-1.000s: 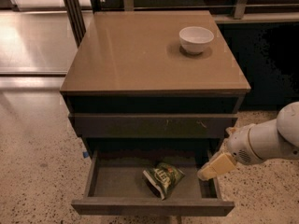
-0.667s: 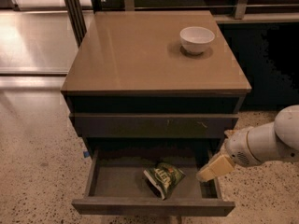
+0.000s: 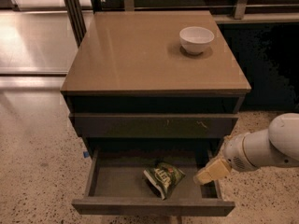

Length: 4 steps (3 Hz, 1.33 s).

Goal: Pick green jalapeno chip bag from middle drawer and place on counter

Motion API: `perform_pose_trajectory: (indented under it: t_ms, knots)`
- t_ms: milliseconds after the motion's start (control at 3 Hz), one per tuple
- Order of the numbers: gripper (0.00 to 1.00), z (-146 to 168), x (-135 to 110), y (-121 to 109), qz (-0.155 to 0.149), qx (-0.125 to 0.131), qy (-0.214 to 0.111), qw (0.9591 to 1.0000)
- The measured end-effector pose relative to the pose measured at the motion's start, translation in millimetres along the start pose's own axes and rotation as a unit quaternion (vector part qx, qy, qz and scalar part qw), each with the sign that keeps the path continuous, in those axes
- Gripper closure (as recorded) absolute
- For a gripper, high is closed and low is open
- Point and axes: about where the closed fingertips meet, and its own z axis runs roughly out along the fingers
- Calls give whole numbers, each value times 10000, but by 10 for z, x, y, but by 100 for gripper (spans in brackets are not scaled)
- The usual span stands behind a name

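Change: small. Pincer (image 3: 205, 175) has crept a touch down and toward the bag since the two earlier frames, and the arm (image 3: 261, 148) barely shifted with it. Meaning: approach under way, no grasp yet, slow pace.

Now: drawer (image 3: 154, 207) is pulled out below the front edge of the desk (image 3: 140, 55), wide open. Bag (image 3: 163, 179) lies on the drawer floor, about mid-width, a bit right of centre, crumpled and tilted, low end near the drawer's front wall. Pincer comes in from the right, below the desk's front right corner, over the drawer's right end, close to its right wall. It is near the bag but apart from it, with bare drawer floor between them. Spread or pressed together: cannot tell. Nothing seen in its hold.

Versus earlier: bag in the same spot and pose, untouched. Drawer out just as far. Bowl (image 3: 196, 38) unchanged near the desk's back right corner. Only the pincer differs.

Task state, judged: drawer opening is done and the reach is in hand. Grasp, lift and place are all left, so it is still the early part.

Next move calls for going further left and down onto the bag, staying clear of the drawer's right wall and the upper drawer front (image 3: 154, 125). After that, lift out forward of the desk's front edge before rising to the top. There is room left of and in front of the bowl.

Risk: crumpled foil may slide along the floor or get caught by one corner only. The arm may also knock the drawer's right wall.
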Motion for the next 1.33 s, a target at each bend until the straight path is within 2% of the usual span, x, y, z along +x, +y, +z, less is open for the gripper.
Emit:
perform_pose_trajectory:
  t_ms: [333, 667, 1000, 1333]
  knots:
    - [0, 467, 213, 11, 436, -344, -88, 9984]
    - [0, 982, 211, 40, 654, -788, -358, 9941]
    - [0, 1255, 254, 76, 773, -1038, -436, 9906]
    - [0, 1163, 239, 76, 723, -959, -397, 9920]
